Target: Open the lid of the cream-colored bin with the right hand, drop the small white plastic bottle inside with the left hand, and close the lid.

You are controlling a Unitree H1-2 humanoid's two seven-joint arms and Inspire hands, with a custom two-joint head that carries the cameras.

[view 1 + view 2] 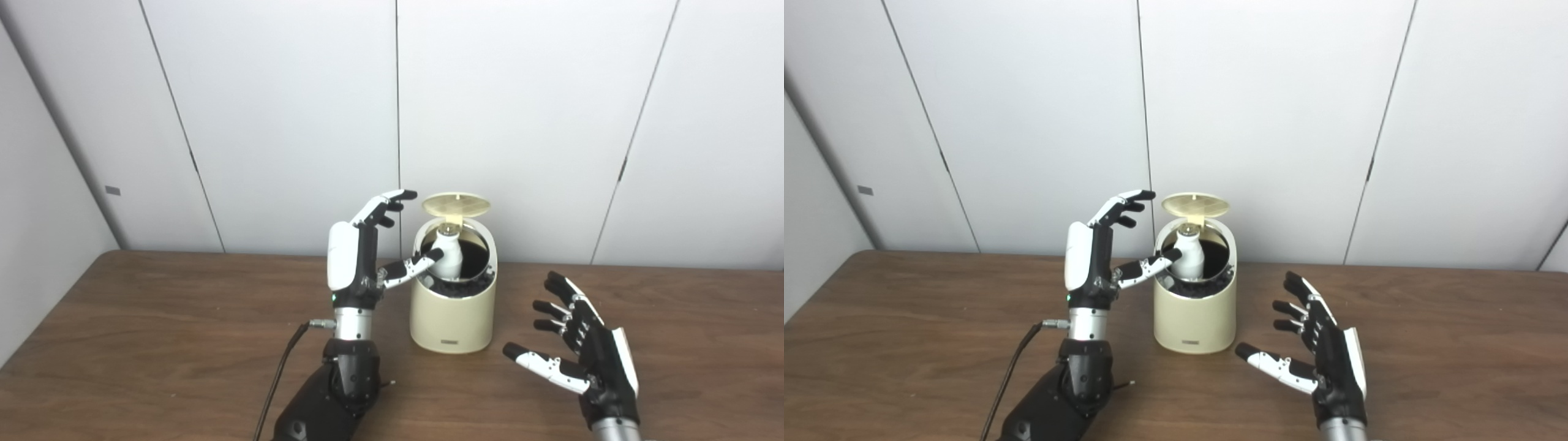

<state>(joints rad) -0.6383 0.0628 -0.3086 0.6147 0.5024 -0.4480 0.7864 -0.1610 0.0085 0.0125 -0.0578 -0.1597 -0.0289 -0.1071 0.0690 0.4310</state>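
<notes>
The cream-colored bin [453,318] stands mid-table with its round lid [456,205] tipped up at the back. The small white plastic bottle [450,257] sits upright in the bin's dark mouth, its cap just above the rim. My left hand [361,257] is raised beside the bin's left side, open. Its fingers spread upward, clear of the bottle, and its thumb tip reaches to the bottle's side. My right hand [588,349] hovers open, palm toward the bin, to the bin's right and nearer to me, touching nothing.
The brown wooden table [153,343] runs wide to both sides of the bin. A black cable [278,373] hangs from the left wrist toward the front edge. White wall panels [275,122] stand close behind the bin.
</notes>
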